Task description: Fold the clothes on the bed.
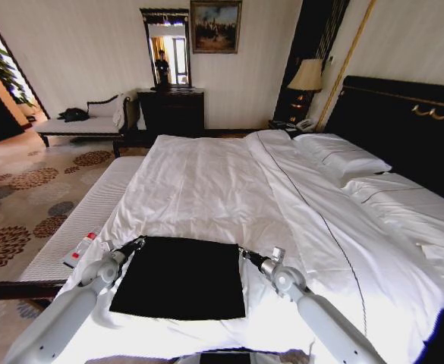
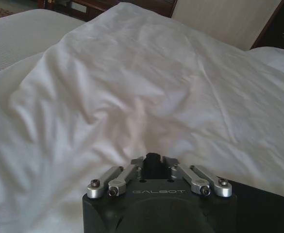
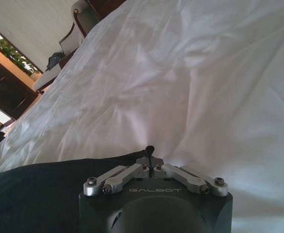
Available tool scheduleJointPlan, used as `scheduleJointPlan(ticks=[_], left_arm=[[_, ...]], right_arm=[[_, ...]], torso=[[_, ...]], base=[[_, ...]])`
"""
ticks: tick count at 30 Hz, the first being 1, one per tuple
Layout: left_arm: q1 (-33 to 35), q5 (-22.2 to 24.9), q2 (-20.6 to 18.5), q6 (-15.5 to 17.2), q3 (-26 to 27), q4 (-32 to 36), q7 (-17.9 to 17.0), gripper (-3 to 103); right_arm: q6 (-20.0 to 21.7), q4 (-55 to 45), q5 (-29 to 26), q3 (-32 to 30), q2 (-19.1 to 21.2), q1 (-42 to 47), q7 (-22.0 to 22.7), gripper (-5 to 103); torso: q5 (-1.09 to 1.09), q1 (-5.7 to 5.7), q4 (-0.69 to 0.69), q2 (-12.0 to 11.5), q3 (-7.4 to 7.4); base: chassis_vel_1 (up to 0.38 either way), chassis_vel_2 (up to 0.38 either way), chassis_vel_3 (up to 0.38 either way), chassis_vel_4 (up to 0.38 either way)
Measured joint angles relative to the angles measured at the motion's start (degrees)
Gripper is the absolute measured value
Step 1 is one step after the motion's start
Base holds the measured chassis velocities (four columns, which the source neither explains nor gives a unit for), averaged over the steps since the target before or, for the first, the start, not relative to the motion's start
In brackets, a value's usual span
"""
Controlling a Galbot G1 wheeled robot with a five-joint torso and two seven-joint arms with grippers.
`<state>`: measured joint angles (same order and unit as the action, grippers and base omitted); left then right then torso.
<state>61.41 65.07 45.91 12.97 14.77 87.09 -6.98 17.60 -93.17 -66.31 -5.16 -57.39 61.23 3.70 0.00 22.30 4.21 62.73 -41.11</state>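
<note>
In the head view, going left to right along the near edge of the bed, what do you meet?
Small bottle → left gripper → black T-shirt → right gripper → bare white duvet.

Hotel-style bedroom, large white bed (image 1: 206, 189) with dark headboard (image 1: 404, 121), bedside lamp (image 1: 307, 76) glowing, framed painting (image 1: 215, 26) hanging, patterned carpet (image 1: 24, 197)

Left end effector (image 1: 140, 243) slightly open, right end effector (image 1: 244, 252) closed

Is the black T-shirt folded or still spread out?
Folded: the T-shirt lies as a neat rectangle, no sleeves showing, on the bed.
</note>
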Motion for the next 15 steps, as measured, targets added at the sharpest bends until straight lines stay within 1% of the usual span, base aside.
scheduleJointPlan(ticks=[2, 5, 6, 12, 15], left_arm=[[0.0, 0.0, -0.1, 0.0, 0.0, 0.1, 0.0, 21], [0.2, 0.0, -0.3, -0.1, 0.1, 0.2, 0.0, 4], [0.3, 0.0, -0.3, -0.1, 0.3, 0.3, 0.1, 2], [1.4, 0.0, -0.8, -0.1, 1.0, 1.4, 0.3, 1], [2.1, 0.1, -1.0, -0.2, 2.4, 2.8, 0.2, 1]], right_arm=[[0.0, 0.0, 0.0, 0.0, 0.0, 0.0, 0.0, 0], [0.0, 0.0, 0.0, 0.0, 0.1, 0.0, 0.1, 0], [0.0, 0.0, 0.0, 0.0, 0.1, 0.1, 0.1, 0], [-0.1, -0.1, 0.1, -0.3, 0.1, 0.5, 0.1, 0], [-0.1, -1.4, 0.1, -0.7, 0.3, 0.8, 0.2, 0]], torso=[[0.01, 0.0, 0.0, 0.0, 0.0], [0.0, 0.0, 0.0, 0.0, 0.0], [0.0, 0.0, 0.0, 0.0, 0.0], [0.0, 0.0, -0.01, 0.0, 0.0], [0.0, 0.0, 0.0, 0.0, 0.0]], base=[[0.0, 0.0, 0.0, 0.0], [0.0, 0.0, 0.0, 0.0], [0.0, 0.0, 0.0, 0.0], [0.0, 0.0, 0.0, 0.0], [0.0, 0.0, 0.0, 0.0]])
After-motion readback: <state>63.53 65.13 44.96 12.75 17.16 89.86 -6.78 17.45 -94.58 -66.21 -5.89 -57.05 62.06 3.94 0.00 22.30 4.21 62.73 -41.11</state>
